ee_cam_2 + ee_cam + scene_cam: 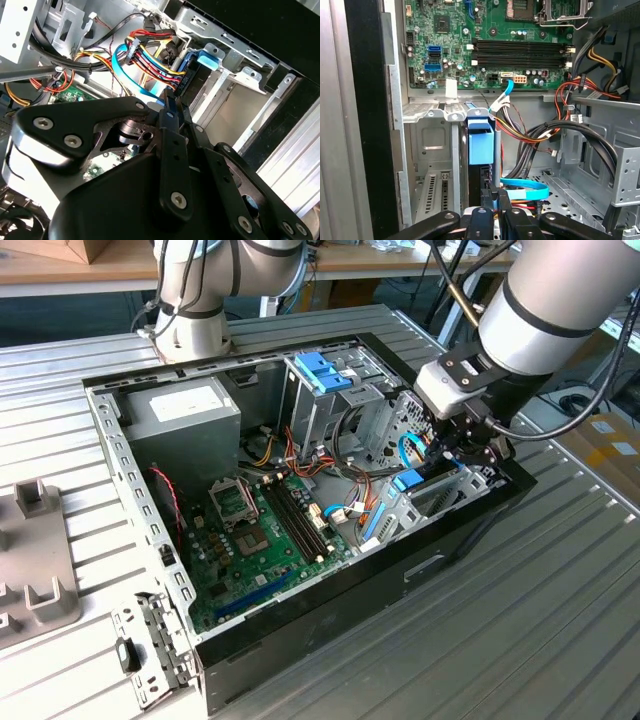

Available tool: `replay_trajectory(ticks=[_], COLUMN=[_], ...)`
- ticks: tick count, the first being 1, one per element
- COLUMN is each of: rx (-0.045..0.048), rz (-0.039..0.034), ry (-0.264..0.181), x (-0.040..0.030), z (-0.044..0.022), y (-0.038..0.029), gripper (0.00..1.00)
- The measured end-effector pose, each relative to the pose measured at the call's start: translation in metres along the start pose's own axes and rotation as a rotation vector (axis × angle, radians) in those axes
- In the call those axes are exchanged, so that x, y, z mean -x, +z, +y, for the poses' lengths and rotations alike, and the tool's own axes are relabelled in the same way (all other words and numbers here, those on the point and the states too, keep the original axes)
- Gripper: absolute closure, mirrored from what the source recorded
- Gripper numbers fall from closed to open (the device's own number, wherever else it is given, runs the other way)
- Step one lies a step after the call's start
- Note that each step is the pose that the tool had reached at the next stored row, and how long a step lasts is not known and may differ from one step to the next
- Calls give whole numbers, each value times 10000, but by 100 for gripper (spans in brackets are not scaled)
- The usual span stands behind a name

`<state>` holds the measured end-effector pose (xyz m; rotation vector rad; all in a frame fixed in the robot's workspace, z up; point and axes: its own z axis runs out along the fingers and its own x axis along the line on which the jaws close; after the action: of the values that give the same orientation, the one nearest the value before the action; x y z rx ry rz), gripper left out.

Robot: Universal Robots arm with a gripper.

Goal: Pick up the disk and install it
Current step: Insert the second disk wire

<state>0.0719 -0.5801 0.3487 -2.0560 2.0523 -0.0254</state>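
Note:
The disk [485,172] stands on edge in a metal bay at the case's front wall, dark body down in the slot, its blue plastic carrier [481,142] on the exposed end. In the exterior view the carrier's blue tab [408,480] shows at the exterior view's right end of the case. My gripper [455,445] hangs right over that bay. In both wrist views its black fingers lie close together, gripper [495,195] shut, tips just at the disk's cabled end. The second wrist view has the gripper [175,102] beside the carrier [195,67], with nothing visible between the fingers.
The open computer case [120,455] lies on a slatted metal table. A grey power-supply box [185,415], the green motherboard [260,530] and a metal cage with a blue bracket [322,372] sit inside. Bundled cables [540,135] and a blue flat cable [525,187] crowd the bay.

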Motion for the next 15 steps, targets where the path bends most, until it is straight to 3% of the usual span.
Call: replay_trajectory(ticks=[15], rx=[4], rz=[-4], ry=[-21], x=[-28], z=[-29], y=[46], gripper=[84])
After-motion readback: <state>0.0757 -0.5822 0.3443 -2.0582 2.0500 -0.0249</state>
